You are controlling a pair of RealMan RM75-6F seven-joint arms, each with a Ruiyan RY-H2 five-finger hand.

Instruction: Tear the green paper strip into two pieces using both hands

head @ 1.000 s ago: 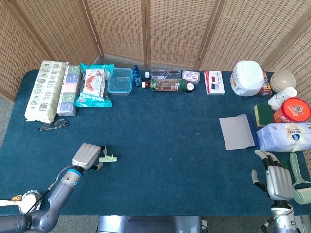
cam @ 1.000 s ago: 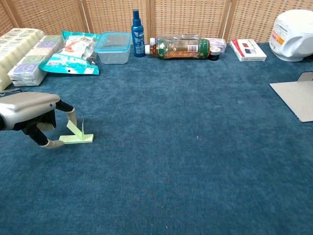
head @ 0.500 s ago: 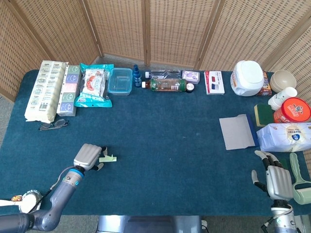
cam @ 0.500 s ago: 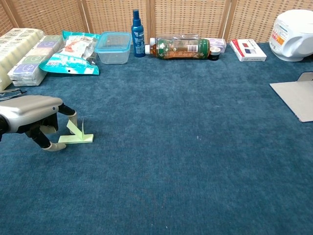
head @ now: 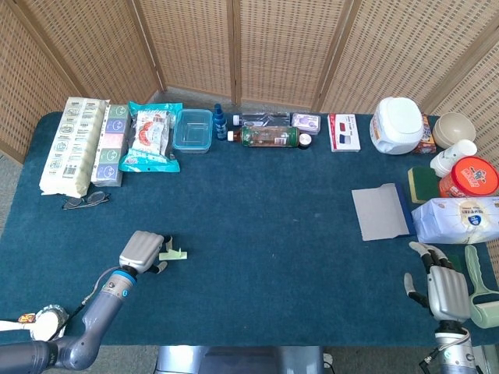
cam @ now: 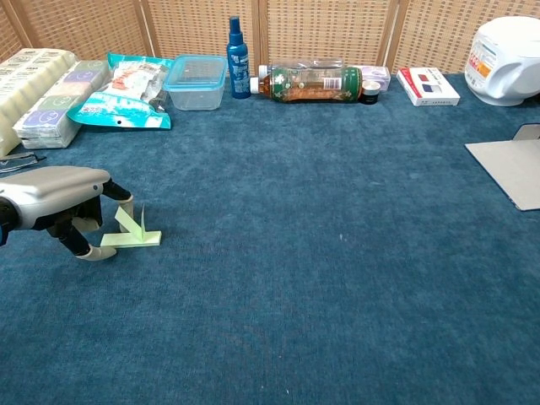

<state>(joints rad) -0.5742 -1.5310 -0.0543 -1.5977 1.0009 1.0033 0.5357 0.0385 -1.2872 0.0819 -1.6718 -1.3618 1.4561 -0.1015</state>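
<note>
The pale green paper strip (cam: 131, 234) lies on the blue table cloth at the left, one part flat and one part folded upward; the head view shows the strip (head: 174, 253) too. My left hand (cam: 57, 198) is at its left end, fingers arched over it. One fingertip (cam: 126, 202) is down just behind the raised fold, and another sits by the flat end. I cannot see a firm pinch. My right hand (head: 443, 290) hovers far off at the table's right front corner, fingers apart and holding nothing.
Glasses (head: 86, 200) lie behind the left hand. Tissue packs (head: 74, 144), snack bags (head: 148, 138), a clear box (head: 192, 129) and bottles (head: 269, 136) line the back edge. A grey sheet (head: 380, 212), a wipes pack (head: 460, 220) and a green tool (head: 483, 292) crowd the right side.
The left hand has sunk slightly toward the cloth, its fingertip now lower beside the raised fold. The strip and the right hand have not moved.
</note>
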